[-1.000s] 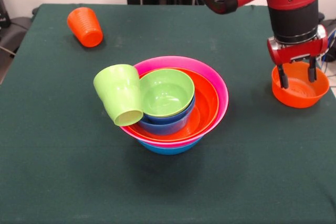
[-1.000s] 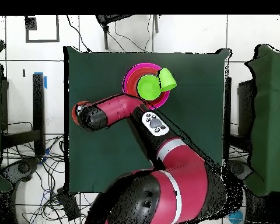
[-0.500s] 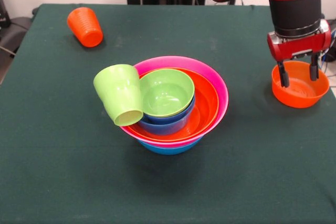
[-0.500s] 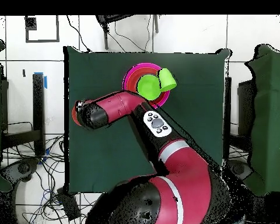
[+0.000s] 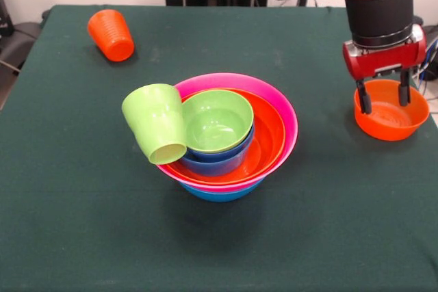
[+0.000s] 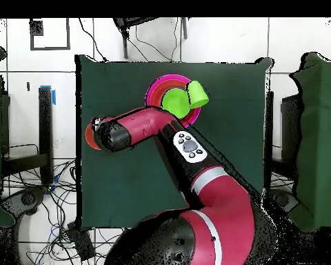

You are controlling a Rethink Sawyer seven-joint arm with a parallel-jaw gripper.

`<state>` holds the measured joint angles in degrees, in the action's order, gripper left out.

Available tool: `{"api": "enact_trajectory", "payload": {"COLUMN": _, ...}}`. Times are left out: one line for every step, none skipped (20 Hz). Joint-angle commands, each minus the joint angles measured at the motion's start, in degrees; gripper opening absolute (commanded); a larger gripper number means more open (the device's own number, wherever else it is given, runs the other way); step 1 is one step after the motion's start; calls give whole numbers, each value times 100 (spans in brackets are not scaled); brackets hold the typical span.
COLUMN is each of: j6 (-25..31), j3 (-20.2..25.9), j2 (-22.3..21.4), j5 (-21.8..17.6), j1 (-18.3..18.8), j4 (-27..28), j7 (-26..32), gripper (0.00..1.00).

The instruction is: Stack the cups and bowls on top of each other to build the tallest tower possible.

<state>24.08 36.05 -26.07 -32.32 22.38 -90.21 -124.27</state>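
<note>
Bowls in glossy plastic sit nested at the middle of the dark green table [image 5: 82, 237]: a wide blue bowl [image 5: 220, 193] at the bottom, then a large pink bowl [image 5: 284, 111], a large orange bowl [image 5: 268, 135], two smaller blue bowls [image 5: 217, 161] and a small lime-green bowl [image 5: 216, 121] on top, forming the tower. A lime-green plastic tumbler [image 5: 157, 122] leans tilted against the pile's side, its base facing down and outward, resting on the rim of the big bowls. A ribbed orange plastic tumbler [image 5: 111, 34] lies on its side near a far corner, well apart from the pile. At the table's other edge the red and black arm's gripper [image 5: 384, 99] hangs over a small orange plastic bowl [image 5: 391, 117], its two dark fingers [image 5: 361, 98] spread apart and pointing down above the rim, clamped on nothing.
</note>
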Motion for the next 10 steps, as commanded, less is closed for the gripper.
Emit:
{"api": "enact_trajectory", "payload": {"j6": -16, "j3": -160, "j2": 224, "j5": -184, "j1": 108, "j4": -94, "j7": 288, "gripper": 100}}
{"api": "enact_trajectory", "payload": {"j6": -26, "j3": -134, "j2": 254, "j5": -184, "j1": 136, "j4": -89, "j7": 314, "gripper": 100}}
{"api": "enact_trajectory", "payload": {"j6": -55, "j3": -133, "j2": 275, "j5": -193, "j1": 139, "j4": -80, "j7": 305, "gripper": 100}}
{"api": "enact_trajectory", "payload": {"j6": -108, "j3": -142, "j2": 299, "j5": -220, "j1": 149, "j4": -79, "j7": 297, "gripper": 100}}
{"api": "enact_trajectory", "payload": {"j6": -120, "j3": -148, "j2": 308, "j5": -244, "j1": 163, "j4": -83, "j7": 315, "gripper": 100}}
{"api": "enact_trajectory", "payload": {"j6": -131, "j3": -153, "j2": 318, "j5": -268, "j1": 178, "j4": -88, "j7": 334, "gripper": 100}}
{"api": "enact_trajectory", "payload": {"j6": -129, "j3": -148, "j2": 315, "j5": -275, "j1": 200, "j4": -104, "j7": 351, "gripper": 100}}
{"api": "enact_trajectory", "payload": {"j6": -126, "j3": -142, "j2": 312, "j5": -282, "j1": 221, "j4": -120, "j7": 367, "gripper": 100}}
{"api": "enact_trajectory", "payload": {"j6": -124, "j3": -137, "j2": 309, "j5": -289, "j1": 243, "j4": -137, "j7": 384, "gripper": 100}}
{"api": "enact_trajectory", "payload": {"j6": -118, "j3": -128, "j2": 312, "j5": -290, "j1": 255, "j4": -137, "j7": 399, "gripper": 100}}
